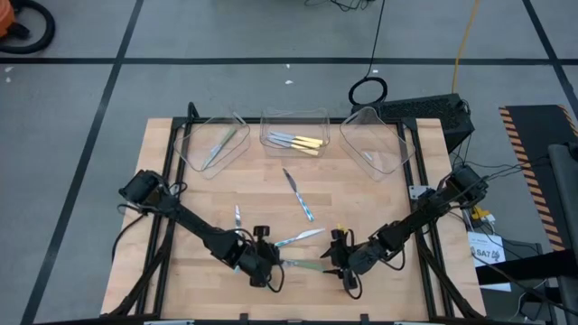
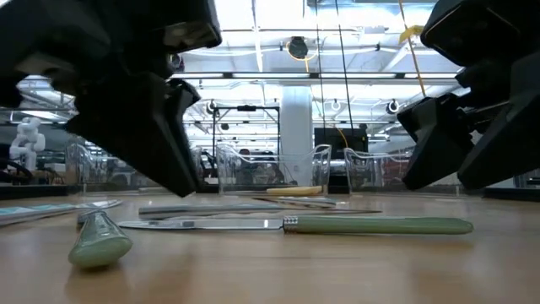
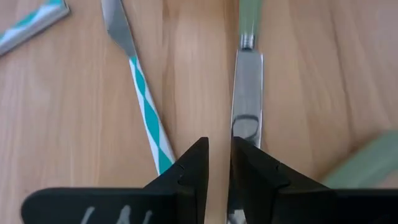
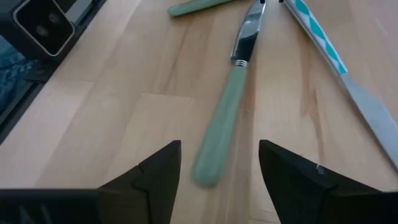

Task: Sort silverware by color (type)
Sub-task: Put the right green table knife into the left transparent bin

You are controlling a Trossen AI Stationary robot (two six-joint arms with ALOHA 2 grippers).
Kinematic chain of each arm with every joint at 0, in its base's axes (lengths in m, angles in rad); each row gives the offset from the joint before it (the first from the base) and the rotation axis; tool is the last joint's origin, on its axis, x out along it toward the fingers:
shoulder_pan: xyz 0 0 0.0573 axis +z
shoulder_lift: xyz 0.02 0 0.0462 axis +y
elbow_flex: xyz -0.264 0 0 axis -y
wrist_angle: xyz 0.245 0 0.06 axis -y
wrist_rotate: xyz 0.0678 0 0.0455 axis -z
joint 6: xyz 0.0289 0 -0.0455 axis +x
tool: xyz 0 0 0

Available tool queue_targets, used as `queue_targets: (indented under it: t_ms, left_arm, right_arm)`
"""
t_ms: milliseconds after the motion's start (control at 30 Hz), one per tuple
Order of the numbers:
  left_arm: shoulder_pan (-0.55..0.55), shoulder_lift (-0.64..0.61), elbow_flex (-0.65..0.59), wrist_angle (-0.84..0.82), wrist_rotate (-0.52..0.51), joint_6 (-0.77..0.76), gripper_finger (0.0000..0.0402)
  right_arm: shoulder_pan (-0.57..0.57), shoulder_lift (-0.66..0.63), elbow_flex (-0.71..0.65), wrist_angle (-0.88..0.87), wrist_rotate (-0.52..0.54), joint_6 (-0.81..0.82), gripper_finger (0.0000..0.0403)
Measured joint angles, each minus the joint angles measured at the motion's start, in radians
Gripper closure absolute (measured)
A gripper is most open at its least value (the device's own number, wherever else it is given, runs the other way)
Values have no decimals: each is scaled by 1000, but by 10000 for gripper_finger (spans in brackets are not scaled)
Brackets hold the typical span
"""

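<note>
Lying between both grippers, the green knife (image 4: 225,118) is framed by the released right gripper (image 4: 219,163); the left gripper (image 3: 219,163) is nearly clenched at its blade tip.

Bright overhead light, soft foreground blur

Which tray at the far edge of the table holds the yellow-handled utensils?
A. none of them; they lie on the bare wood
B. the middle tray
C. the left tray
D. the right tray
B: in the high view the yellow-handled utensils lie inside the middle tray, while the left tray holds a green-handled piece and the right tray shows no yellow handles.
</note>
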Motion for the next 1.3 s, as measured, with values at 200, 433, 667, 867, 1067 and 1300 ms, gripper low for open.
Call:
queue_targets:
  t_ms: [200,433,667,867,1067,1300]
  left_arm:
    - [-2,36,-1,-14,3,-38,323]
    - [1,78,5,-3,-5,-56,323]
    - [3,84,2,10,-2,-53,323]
    - [3,61,0,11,2,-49,323]
    - [-14,33,46,-55,14,-65,323]
    - [-29,56,45,-82,44,-100,323]
  right_arm:
    - [-1,0,0,15,2,1,195]
    - [6,0,0,21,3,1,195]
    - [21,0,0,20,10,1,189]
    - [21,0,0,19,32,0,171]
    - [28,18,0,39,23,35,171]
    - [66,128,11,138,123,30,165]
